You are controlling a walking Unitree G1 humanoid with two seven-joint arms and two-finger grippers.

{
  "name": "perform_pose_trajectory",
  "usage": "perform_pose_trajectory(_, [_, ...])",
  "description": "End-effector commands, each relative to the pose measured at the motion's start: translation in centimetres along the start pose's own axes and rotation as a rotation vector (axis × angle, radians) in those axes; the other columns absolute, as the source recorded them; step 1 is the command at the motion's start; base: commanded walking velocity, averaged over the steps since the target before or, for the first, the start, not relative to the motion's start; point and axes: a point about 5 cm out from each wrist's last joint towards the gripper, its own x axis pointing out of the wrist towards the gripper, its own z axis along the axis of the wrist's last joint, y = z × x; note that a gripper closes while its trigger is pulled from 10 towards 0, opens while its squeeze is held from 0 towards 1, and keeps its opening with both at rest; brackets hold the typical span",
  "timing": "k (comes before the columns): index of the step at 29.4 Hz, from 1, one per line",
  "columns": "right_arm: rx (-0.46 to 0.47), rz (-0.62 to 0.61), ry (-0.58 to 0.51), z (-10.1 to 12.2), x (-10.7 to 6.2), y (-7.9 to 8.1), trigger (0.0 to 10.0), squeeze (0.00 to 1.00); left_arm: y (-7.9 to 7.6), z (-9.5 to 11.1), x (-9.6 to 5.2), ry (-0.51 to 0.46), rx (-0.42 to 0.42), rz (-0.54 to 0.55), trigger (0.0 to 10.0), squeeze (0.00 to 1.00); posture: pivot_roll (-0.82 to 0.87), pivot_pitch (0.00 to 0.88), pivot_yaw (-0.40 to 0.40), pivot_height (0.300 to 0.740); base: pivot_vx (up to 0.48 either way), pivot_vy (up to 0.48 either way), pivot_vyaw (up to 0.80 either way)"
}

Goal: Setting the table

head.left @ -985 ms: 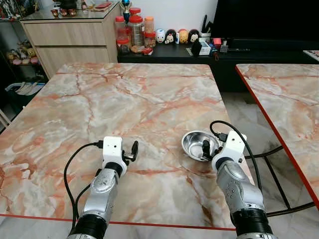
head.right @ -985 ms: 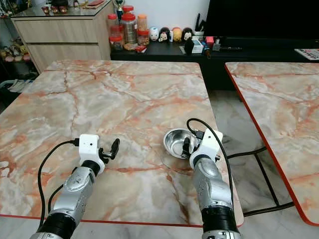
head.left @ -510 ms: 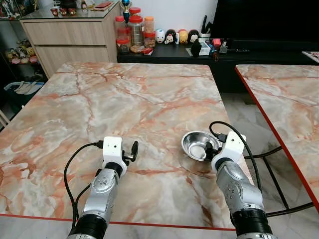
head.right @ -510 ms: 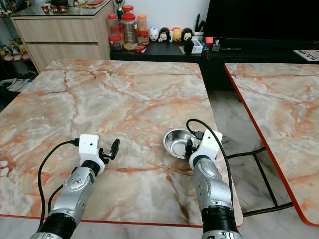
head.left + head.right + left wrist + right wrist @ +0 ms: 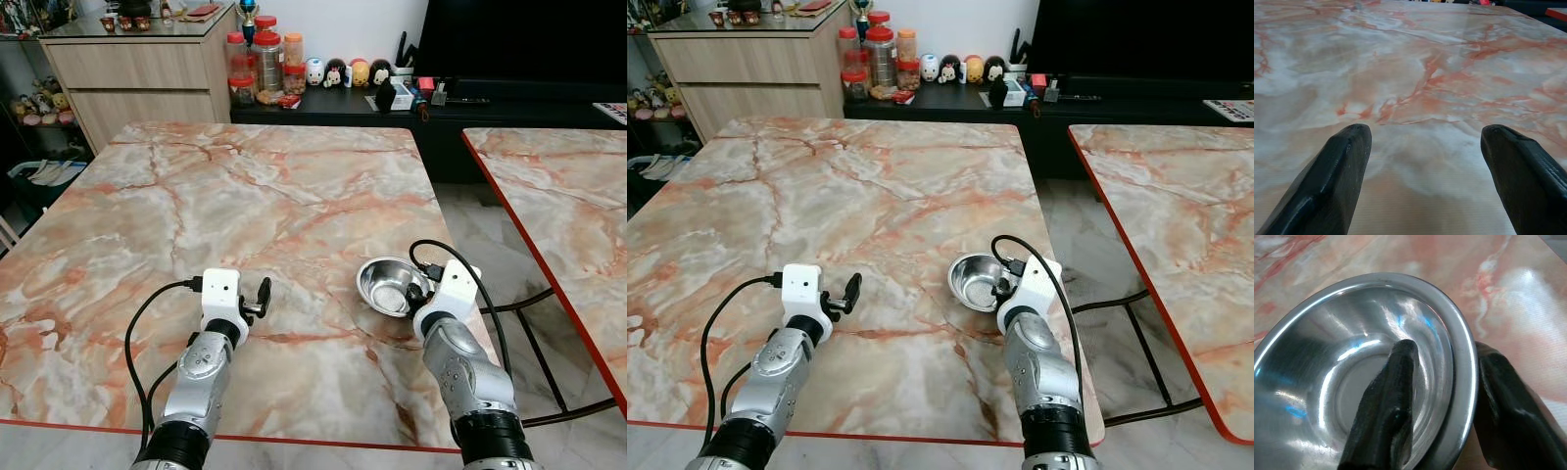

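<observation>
The steel bowl (image 5: 390,286) sits on the marble table (image 5: 245,196) toward its right edge, at about 11 o'clock from the right wrist and touching the right gripper (image 5: 1444,396). That gripper straddles the bowl's near rim: 1 black finger lies inside the basin, the other outside the wall, so the rim runs between them. The fingers are still partly open around the rim, with a clear gap between the inner finger and the rim. The bowl is round, so no long axis matters; what counts is that the rim passes crosswise between the 2 fingers. The left gripper (image 5: 257,297) hovers over bare table at 9 o'clock from the bowl, well apart, fingers spread with nothing between them. The right arm is plainly the nearer.
</observation>
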Motion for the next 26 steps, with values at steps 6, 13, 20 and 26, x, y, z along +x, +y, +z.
perform_pose_trajectory(6, [-0.003,0.023,-0.006,0.3,0.2,0.7,0.0,0.0,0.1,0.7,0.3,-0.015,0.01,-0.001,10.0,0.0,-0.05,0.0,-0.016,0.74,0.0,0.0,0.0])
perform_pose_trajectory(13, [0.01,0.046,-0.039,0.8,0.1,1.1,10.0,0.0,0.1,0.7,0.3,-0.016,0.013,0.001,10.0,0.0,-0.05,0.0,-0.014,0.74,0.0,0.0,0.0])
perform_pose_trajectory(20, [0.078,0.074,-0.145,2.0,0.0,1.5,10.0,0.0,0.2,0.9,0.4,-0.024,0.019,0.004,10.0,0.0,-0.05,0.0,-0.01,0.74,0.0,0.0,0.0])
perform_pose_trajectory(26, [0.166,0.203,-0.362,5.0,-1.1,2.8,10.0,0.0,0.1,1.2,0.6,-0.044,0.016,0.009,10.0,0.0,-0.05,0.0,-0.004,0.74,0.0,0.0,0.0])
